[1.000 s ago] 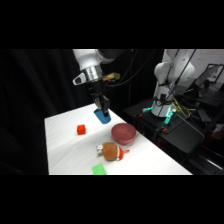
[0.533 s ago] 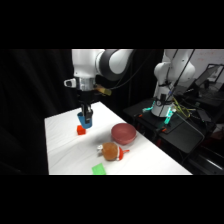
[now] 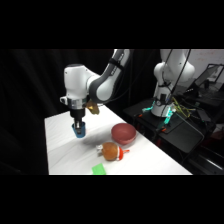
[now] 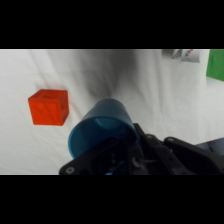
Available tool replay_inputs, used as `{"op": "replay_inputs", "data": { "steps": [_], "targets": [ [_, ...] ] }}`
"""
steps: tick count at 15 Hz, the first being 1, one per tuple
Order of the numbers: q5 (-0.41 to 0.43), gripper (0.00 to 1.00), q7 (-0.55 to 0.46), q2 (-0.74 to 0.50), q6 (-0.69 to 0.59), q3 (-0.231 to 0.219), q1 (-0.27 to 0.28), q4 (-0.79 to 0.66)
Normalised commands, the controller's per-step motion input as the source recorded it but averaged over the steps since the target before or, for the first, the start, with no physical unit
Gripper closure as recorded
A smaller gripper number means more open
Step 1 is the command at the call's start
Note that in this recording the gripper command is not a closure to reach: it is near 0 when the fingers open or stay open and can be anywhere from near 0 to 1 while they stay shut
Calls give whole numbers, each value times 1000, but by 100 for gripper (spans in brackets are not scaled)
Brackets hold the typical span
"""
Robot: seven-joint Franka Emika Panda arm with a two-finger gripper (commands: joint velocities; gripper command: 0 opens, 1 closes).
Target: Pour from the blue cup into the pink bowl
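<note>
Side view: the white arm reaches in from the upper right of the frame and bends down at centre left, where the gripper (image 3: 78, 128) hangs just above the white table (image 3: 65, 150). The blue cup (image 3: 79, 131) sits at the gripper's tip, pinched between the fingers, low over the left part of the tabletop. The pink bowl (image 3: 123, 133) rests on the table to the right of the cup, well apart from it, near the table's right edge. Just below and left of the bowl lies an orange-brown rounded toy (image 3: 110, 150) with red bits, and a flat green block (image 3: 99, 169) lies at the lower edge of the visible tabletop. Wrist view: the blue cup (image 4: 100, 131) fills the lower centre of the frame, tilted so that its open mouth faces the camera; the gripper's black linkage (image 4: 145, 157) rises from the bottom edge and closes on the cup's rim at lower right. A red-orange cube (image 4: 48, 107) stands on the white table (image 4: 150, 90) at centre left, near the cup but not touching it. A green edge (image 4: 216, 64) shows at the upper right of the frame. The cup's contents cannot be made out.
</note>
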Motion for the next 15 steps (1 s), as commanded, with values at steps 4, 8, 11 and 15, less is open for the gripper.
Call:
{"op": "replay_inputs", "data": {
  "steps": [4, 8, 11, 15],
  "targets": [
    [-62, 15, 190, 304, -196, -65, 81, 459],
    [-78, 15, 128, 122, -183, -80, 80, 275],
    [-94, 15, 129, 121, -108, -78, 97, 182],
    [-106, 15, 127, 82, -93, -84, 100, 141]
  ]
}}
